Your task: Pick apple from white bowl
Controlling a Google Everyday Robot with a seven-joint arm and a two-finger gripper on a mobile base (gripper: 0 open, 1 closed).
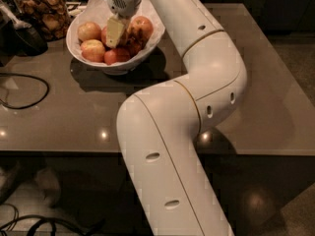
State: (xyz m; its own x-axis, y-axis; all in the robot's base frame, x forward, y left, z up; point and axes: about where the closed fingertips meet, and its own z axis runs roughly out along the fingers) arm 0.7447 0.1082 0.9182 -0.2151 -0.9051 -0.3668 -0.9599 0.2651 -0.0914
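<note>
Camera view: two-finger gripper (117, 35) of the white arm sits low inside the wide, glossy white bowl (116, 67), upper left of frame.
You see the large round red-orange apple (142, 27) at the bowl's right side, just right of the gripper. Whether the tool is apart, together or clamped cannot be told. Paler yellow-pink apples (89, 31) lie at the bowl's left. A glass jar of brown snacks (43, 12) stands further left, on the brown tabletop (256, 82).

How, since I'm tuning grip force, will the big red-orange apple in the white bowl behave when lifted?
Probably rigid and heavy for its size: the apple looks large and solid. Its round, smooth skin may slip or roll against neighbouring apples crowding the white bowl. The gripper sits among the fruit beside it, so nudged neighbours could shift.
</note>
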